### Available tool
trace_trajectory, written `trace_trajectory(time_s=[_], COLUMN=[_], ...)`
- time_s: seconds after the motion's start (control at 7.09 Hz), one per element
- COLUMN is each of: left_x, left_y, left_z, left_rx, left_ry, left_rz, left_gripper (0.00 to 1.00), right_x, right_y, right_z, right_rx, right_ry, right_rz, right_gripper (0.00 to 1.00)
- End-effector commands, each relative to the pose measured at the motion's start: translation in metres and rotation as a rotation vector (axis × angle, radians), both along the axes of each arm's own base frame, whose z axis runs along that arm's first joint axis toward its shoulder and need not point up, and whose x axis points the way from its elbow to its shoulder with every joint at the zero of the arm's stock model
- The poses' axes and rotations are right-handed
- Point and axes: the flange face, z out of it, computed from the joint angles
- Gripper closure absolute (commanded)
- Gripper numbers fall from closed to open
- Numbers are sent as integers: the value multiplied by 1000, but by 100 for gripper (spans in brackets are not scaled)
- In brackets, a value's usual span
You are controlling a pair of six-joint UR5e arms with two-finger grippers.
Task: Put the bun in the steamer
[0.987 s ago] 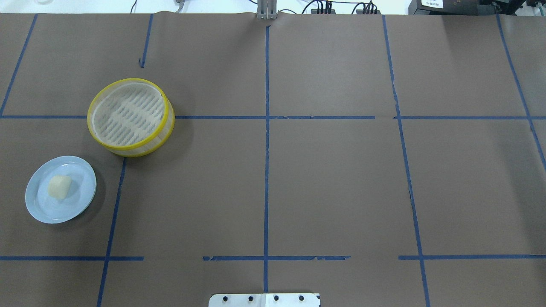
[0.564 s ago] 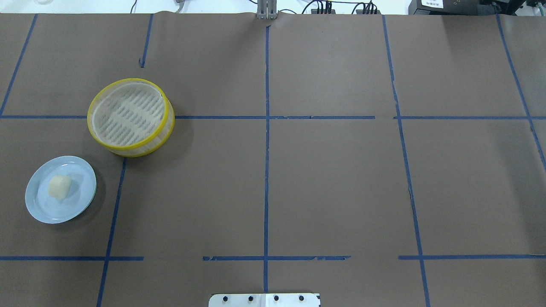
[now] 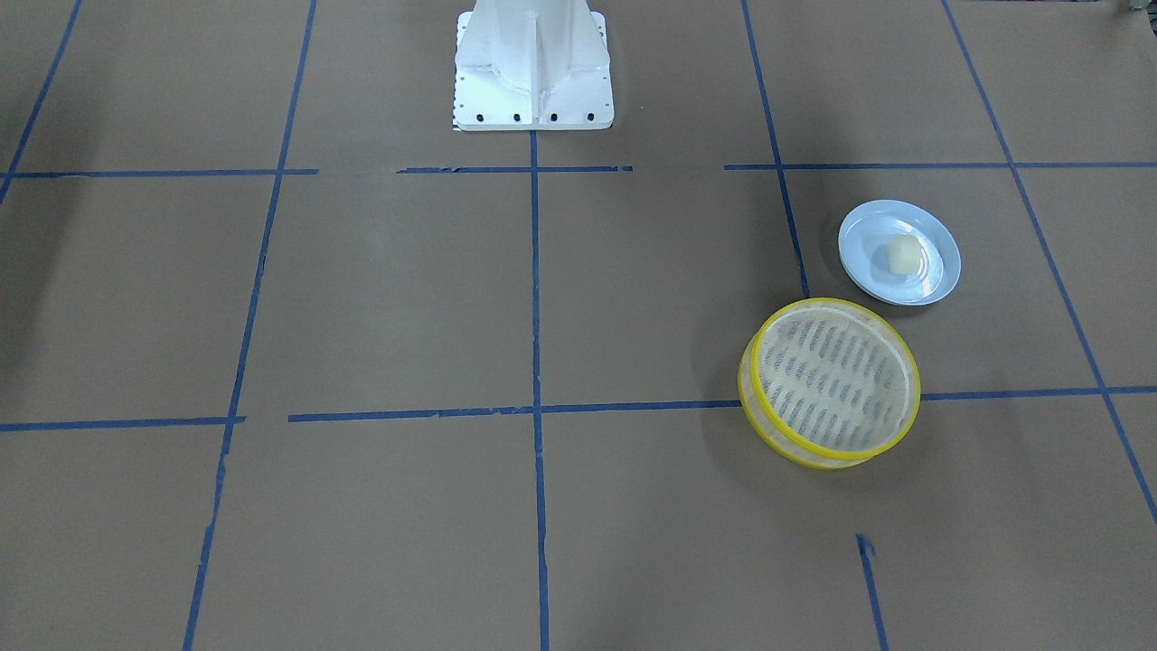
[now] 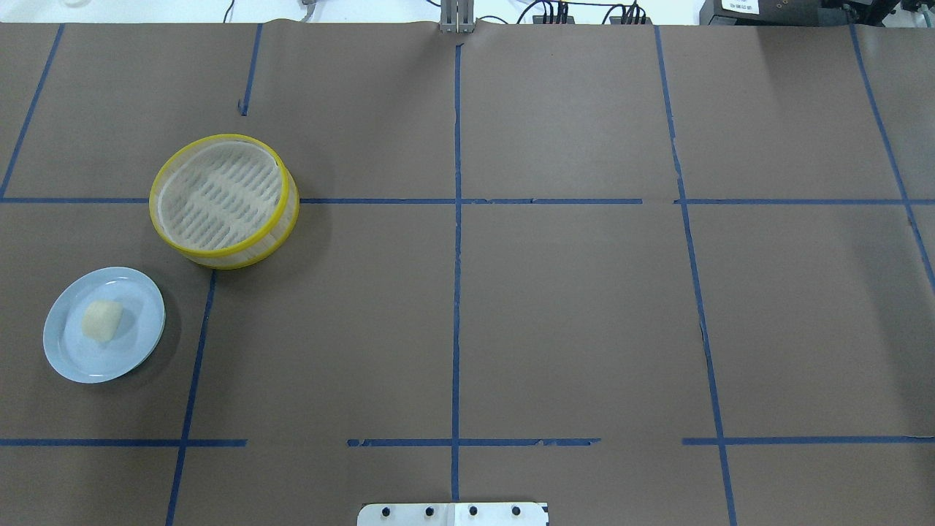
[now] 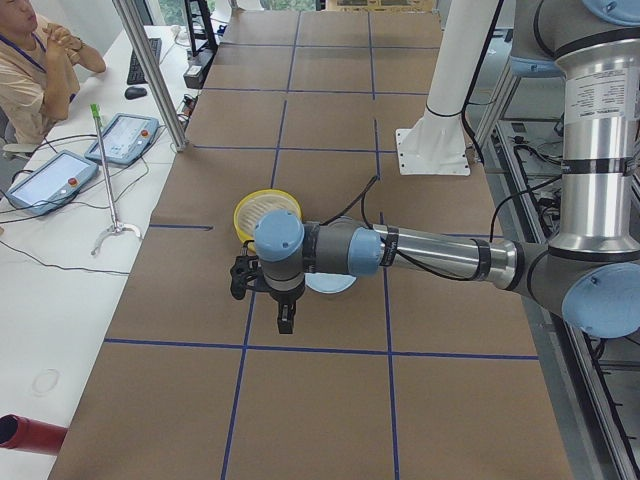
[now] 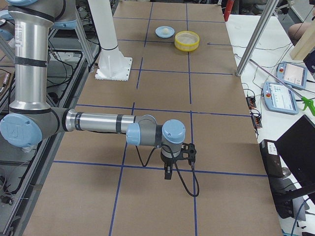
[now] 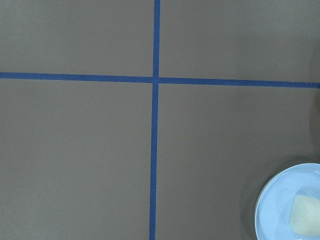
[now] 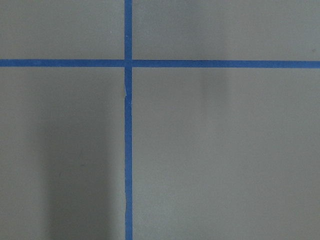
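Note:
The cream-white bun (image 4: 101, 321) lies on a pale blue plate (image 4: 143, 321) at the table's left, near the front. It also shows in the front-facing view (image 3: 900, 253) and at the lower right corner of the left wrist view (image 7: 306, 215). The yellow-rimmed steamer (image 4: 219, 196) stands empty just beyond the plate, also in the front-facing view (image 3: 830, 380). My left gripper (image 5: 285, 322) hangs over the table near the plate, seen only from the side; I cannot tell if it is open. My right gripper (image 6: 168, 173) hangs far off at the right end; I cannot tell its state either.
Brown paper with a blue tape grid covers the table. The white robot base (image 3: 533, 63) stands at the middle of the near edge. An operator (image 5: 30, 60) and touch pendants (image 5: 125, 137) are on a side table beyond the far edge.

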Motion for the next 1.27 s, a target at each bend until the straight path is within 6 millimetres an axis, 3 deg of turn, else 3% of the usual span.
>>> trace_trajectory(time_s=[0.0, 0.42, 0.56, 0.85, 1.13], left_x=[9, 24, 69, 137, 199], left_y=[-7, -8, -11, -8, 5], left_z=[-6, -12, -19, -37, -37], left_rx=[84, 96, 101, 91, 23], left_ry=[3, 3, 10, 44, 28], left_rz=[19, 45, 121, 110, 156], left_gripper=[0, 0, 0, 0, 0], right_x=[0, 0, 0, 0, 0], right_y=[0, 0, 0, 0, 0], right_z=[0, 0, 0, 0, 0], right_rx=[0, 0, 0, 0, 0], right_ry=[0, 0, 0, 0, 0], right_rz=[0, 0, 0, 0, 0], right_gripper=[0, 0, 0, 0, 0])
